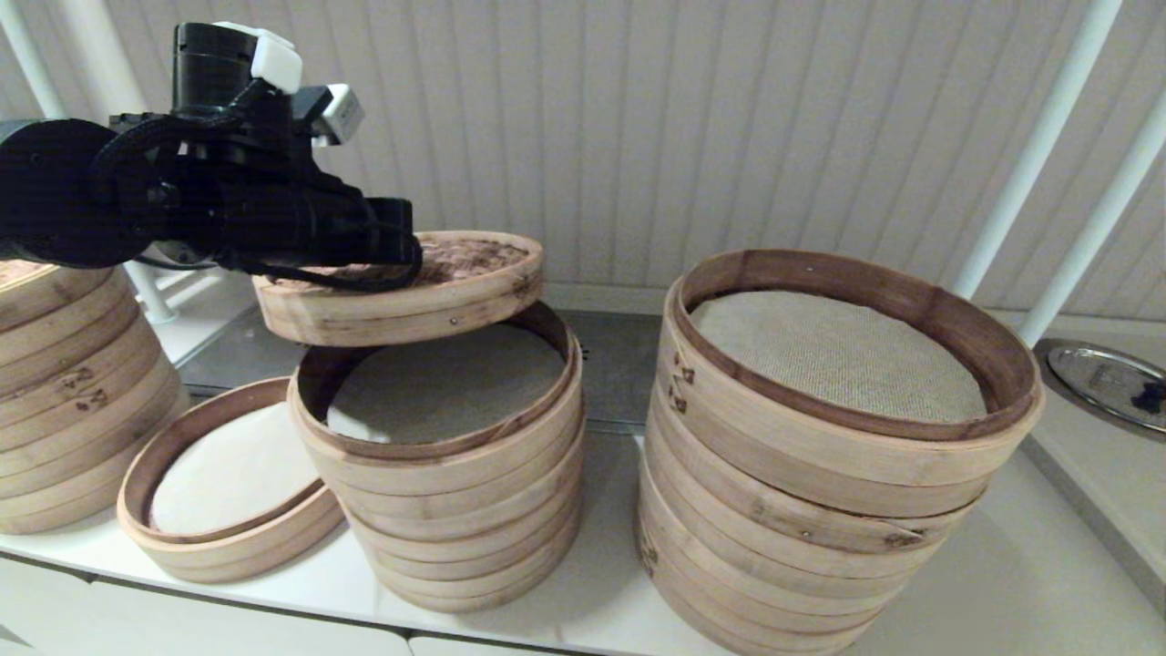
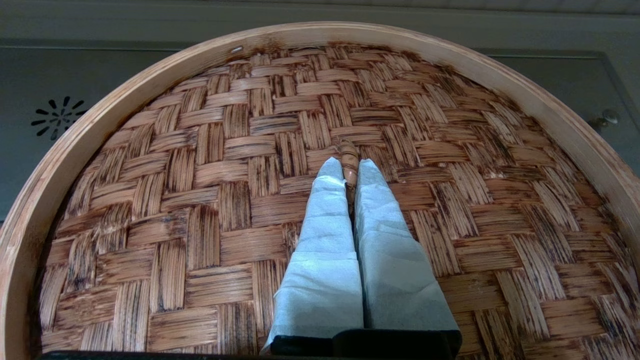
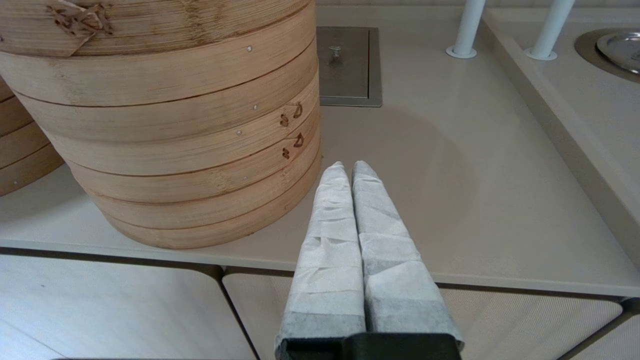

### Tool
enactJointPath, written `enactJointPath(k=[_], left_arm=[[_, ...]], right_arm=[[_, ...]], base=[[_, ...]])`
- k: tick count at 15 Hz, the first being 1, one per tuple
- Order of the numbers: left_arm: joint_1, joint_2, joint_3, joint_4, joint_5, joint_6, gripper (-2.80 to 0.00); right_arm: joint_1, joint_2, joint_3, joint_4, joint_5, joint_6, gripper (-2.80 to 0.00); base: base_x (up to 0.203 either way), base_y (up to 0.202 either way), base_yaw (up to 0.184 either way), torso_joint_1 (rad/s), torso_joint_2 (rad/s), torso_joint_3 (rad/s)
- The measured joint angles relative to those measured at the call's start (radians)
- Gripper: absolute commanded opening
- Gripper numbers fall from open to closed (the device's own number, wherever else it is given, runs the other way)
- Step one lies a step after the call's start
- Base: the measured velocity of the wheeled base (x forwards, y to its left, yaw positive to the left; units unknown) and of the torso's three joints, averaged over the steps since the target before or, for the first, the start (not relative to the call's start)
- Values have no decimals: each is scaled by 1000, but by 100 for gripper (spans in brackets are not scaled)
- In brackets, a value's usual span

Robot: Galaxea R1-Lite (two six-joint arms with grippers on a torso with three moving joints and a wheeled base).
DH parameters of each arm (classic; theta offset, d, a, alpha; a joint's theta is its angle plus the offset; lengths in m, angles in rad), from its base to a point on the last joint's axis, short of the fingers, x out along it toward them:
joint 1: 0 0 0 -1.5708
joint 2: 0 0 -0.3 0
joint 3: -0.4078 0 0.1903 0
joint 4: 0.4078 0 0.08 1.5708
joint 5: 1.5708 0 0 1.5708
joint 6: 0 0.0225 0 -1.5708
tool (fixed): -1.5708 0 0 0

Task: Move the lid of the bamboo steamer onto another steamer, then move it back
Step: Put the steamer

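The bamboo steamer lid, woven reddish-brown with a pale rim band, hangs slightly tilted just above the open medium stack of pale rings. It sits a little to the left of that stack's centre, leaving part of the pale liner uncovered. My left gripper is shut on the lid's small loop handle at the middle of the weave. In the head view the black left arm reaches over the lid from the left. My right gripper is shut and empty, low over the counter's front edge.
A low two-ring steamer stands open at the front left. A tall marked stack is at the far left. The wider stack with beige mesh liner stands on the right, beside my right gripper. White poles and a metal dish are at the far right.
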Motion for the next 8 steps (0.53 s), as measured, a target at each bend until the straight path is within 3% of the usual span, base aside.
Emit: enactJointPath(k=[8], left_arm=[[-66,-2,23,-37,75,-16,-280]], right_arm=[[0,0,0,0,0,0,-280]], base=[[0,0,0,0,0,0]])
